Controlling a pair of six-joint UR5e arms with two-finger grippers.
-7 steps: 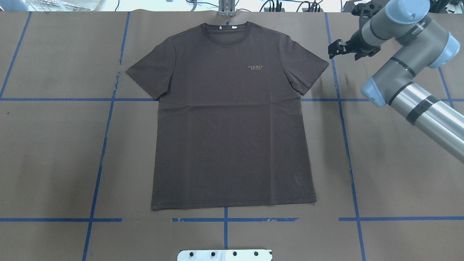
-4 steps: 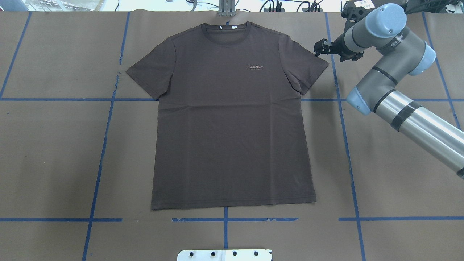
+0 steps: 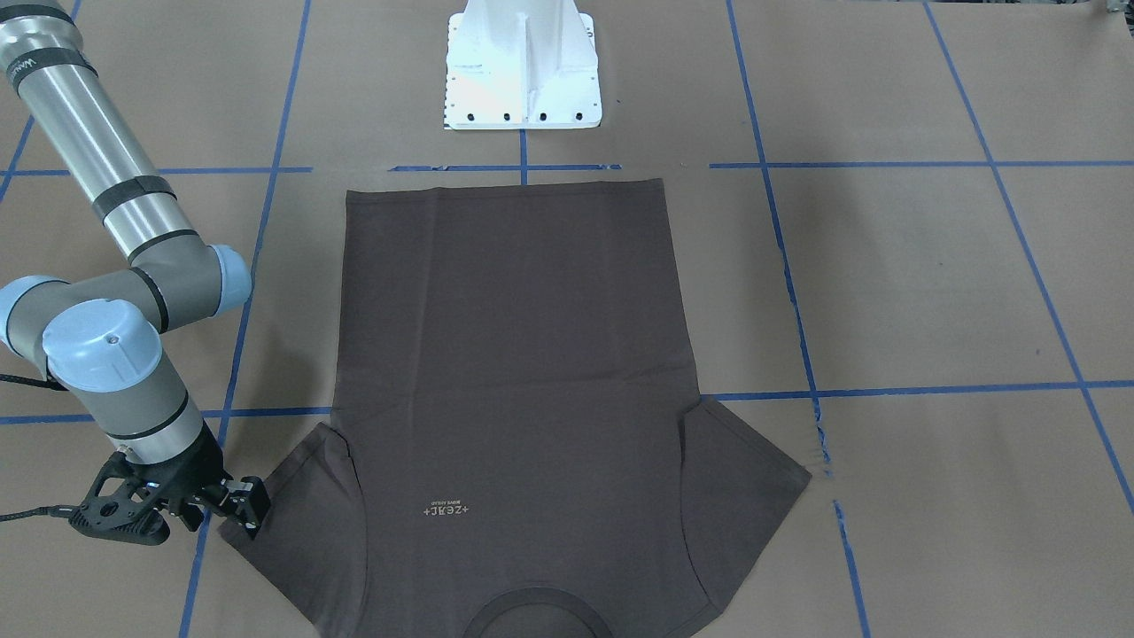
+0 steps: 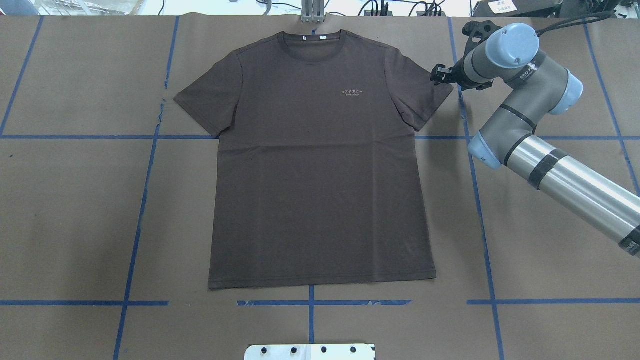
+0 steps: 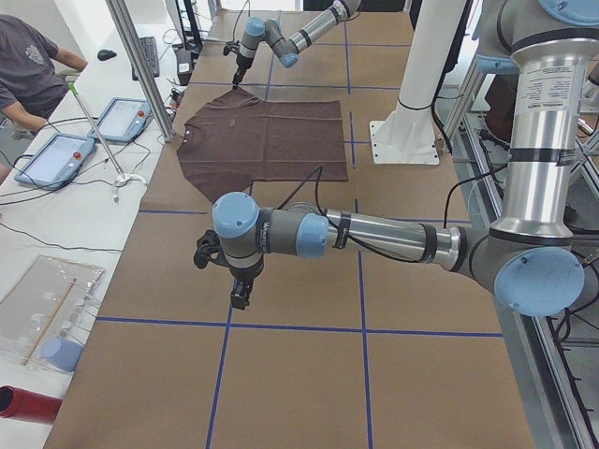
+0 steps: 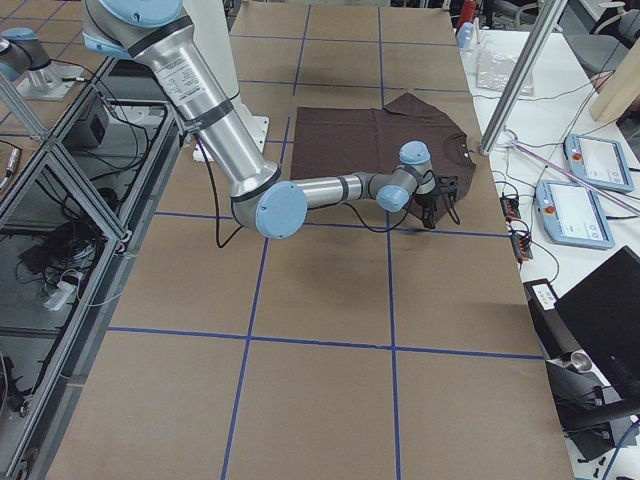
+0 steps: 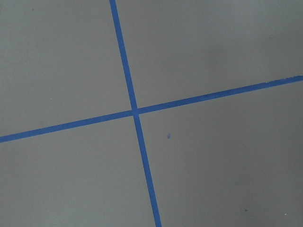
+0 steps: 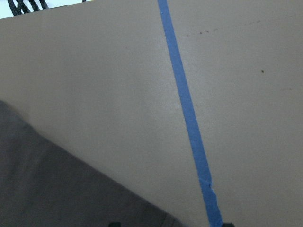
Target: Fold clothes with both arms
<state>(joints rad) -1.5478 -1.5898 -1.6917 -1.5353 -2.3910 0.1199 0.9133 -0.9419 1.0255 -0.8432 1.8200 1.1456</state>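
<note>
One dark grey-brown short-sleeved cotton T-shirt [image 4: 320, 165], lying flat. One right black two-finger gripper [image 4: 440, 76], jaws spread, at right sleeve's edge. One left black two-finger gripper [image 5: 241, 297], well left; spread cannot be told.

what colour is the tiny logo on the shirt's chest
The logo is pale beige on the dark brown T-shirt; it shows best in the overhead exterior view.

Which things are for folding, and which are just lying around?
For the job: T-shirt, right gripper, left gripper.
Just lying about: tablet, keyboard, clear plastic bag.
</note>
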